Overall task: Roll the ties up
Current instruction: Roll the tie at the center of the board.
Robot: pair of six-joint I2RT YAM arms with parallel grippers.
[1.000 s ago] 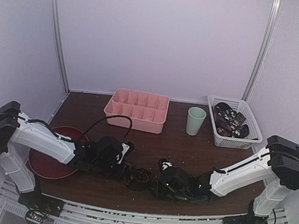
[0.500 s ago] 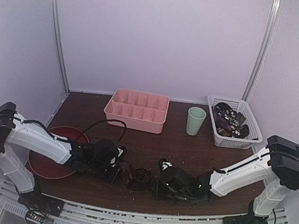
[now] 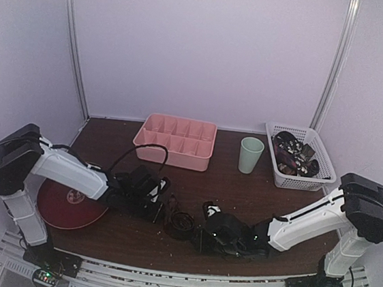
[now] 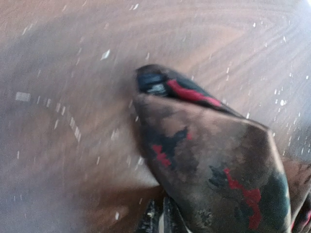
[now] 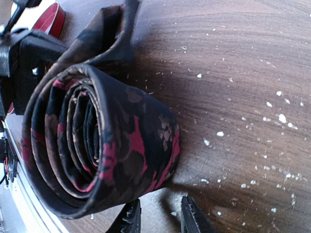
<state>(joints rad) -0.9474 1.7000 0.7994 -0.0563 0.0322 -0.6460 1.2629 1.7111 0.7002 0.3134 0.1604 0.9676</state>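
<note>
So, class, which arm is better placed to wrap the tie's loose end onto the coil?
Probably left: the loose end lies right at the left gripper; the right gripper faces the coil, fingers apart, better for steadying it.

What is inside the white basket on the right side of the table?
A pile of dark ties, some with light patterns, fills the basket. Its floor is covered by them, so anything lower in the pile cannot be seen.

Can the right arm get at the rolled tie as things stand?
Probably yes: the right gripper sits open right beside the rolled tie, with only bare table between them; the left gripper is on its far side.
</note>
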